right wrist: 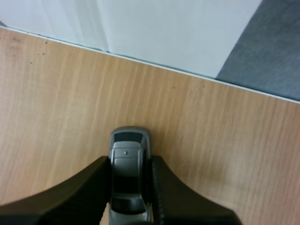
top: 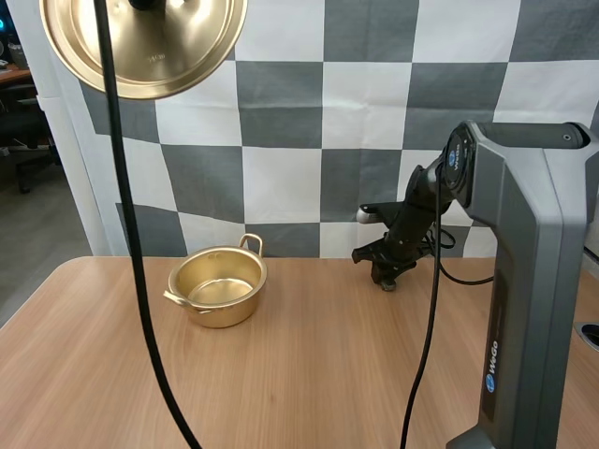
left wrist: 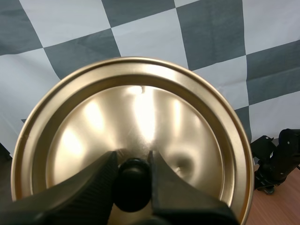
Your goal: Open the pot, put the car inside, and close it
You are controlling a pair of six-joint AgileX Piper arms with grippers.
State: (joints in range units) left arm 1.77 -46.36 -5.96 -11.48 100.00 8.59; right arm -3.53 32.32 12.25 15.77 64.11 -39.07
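The gold pot [top: 217,285] stands open on the table, left of centre, with nothing inside. Its gold lid [top: 145,42] hangs high above the table's left side. In the left wrist view my left gripper [left wrist: 133,161] is shut on the lid's black knob [left wrist: 133,187], and the lid [left wrist: 131,122] faces me beyond it. A small grey toy car [right wrist: 126,168] sits on the wood near the table's back edge. My right gripper [right wrist: 130,164] is down over it with both fingers pressed against its sides. In the high view that gripper [top: 386,271] is right of the pot.
The wooden table [top: 309,374] has open surface in front of the pot and between pot and car. The right arm's grey upright link [top: 524,281] stands at the near right. The table's back edge [right wrist: 187,72] runs just beyond the car.
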